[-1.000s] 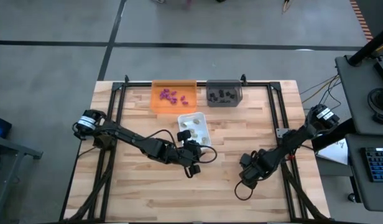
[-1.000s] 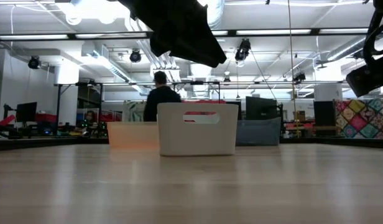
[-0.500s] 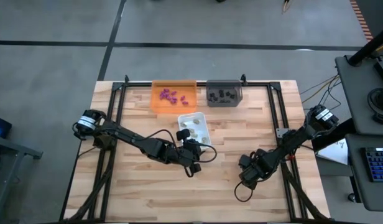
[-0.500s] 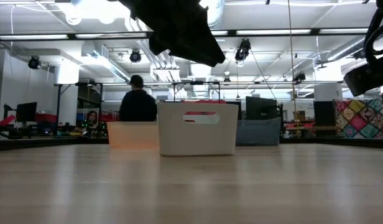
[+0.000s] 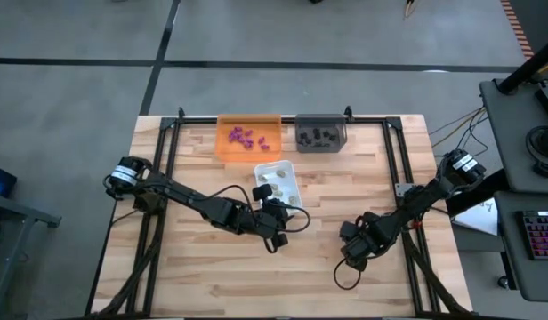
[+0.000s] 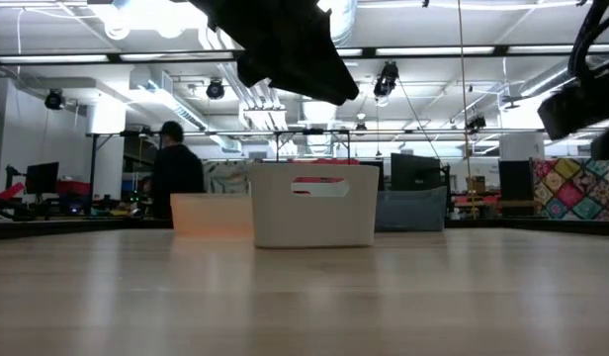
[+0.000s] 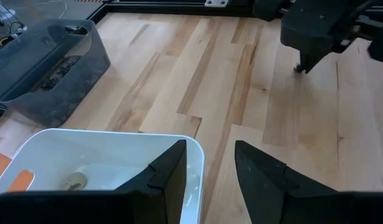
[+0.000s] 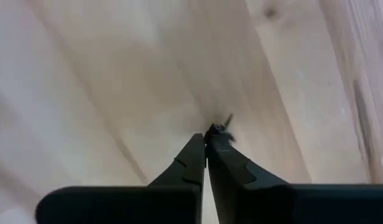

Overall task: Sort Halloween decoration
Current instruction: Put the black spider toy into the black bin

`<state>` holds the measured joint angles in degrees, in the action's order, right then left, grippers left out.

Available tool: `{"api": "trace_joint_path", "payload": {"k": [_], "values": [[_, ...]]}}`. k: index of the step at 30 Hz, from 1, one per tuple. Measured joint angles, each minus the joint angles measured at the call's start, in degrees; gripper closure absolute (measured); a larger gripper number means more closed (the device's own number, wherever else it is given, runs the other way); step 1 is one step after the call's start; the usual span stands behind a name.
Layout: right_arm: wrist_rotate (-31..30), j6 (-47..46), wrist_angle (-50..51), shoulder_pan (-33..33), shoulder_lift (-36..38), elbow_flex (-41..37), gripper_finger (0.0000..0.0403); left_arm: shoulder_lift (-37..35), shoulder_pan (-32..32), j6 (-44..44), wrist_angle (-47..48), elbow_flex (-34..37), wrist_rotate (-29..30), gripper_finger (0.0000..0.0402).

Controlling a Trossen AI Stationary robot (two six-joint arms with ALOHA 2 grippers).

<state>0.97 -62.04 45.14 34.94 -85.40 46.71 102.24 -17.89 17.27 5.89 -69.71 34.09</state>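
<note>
Black decoration piece (image 8: 219, 129) is pinched by the clenched right gripper (image 8: 206, 142) well clear of the white tray (image 5: 277, 171); left gripper (image 7: 210, 165) parted, empty, over the tray's rim.

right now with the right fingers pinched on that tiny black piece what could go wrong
The right gripper holds the black piece only at its fingertips, so it might slip out on the way to the grey tray. The left gripper hangs open at the white tray rim, near the path, so the arms might crowd each other.
</note>
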Motion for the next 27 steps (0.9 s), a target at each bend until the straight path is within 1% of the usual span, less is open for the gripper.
{"api": "trace_joint_path", "payload": {"k": [7,12,19,24,27], "values": [[-0.4,3.6,-0.1,0.0,3.4,1.6,0.0394,0.0,-0.4,-0.1,-0.9,0.0,0.0,0.0284],[-5.4,6.1,-0.2,0.0,7.2,1.6,0.0394,0.0,-1.3,-0.9,-2.0,0.0,0.0,0.0284],[-13.9,10.6,-2.6,0.0,14.3,1.3,0.0394,0.0,-3.7,-4.4,-6.0,0.0,-0.1,0.0284],[-18.6,15.8,-8.3,-0.2,19.7,0.5,0.0394,-0.2,-5.8,-7.4,-8.8,0.0,-0.1,0.0284],[-20.2,20.7,-13.7,-1.1,22.3,0.0,0.0394,-0.2,-7.4,-12.9,-11.5,0.0,-0.5,0.0284]]}}
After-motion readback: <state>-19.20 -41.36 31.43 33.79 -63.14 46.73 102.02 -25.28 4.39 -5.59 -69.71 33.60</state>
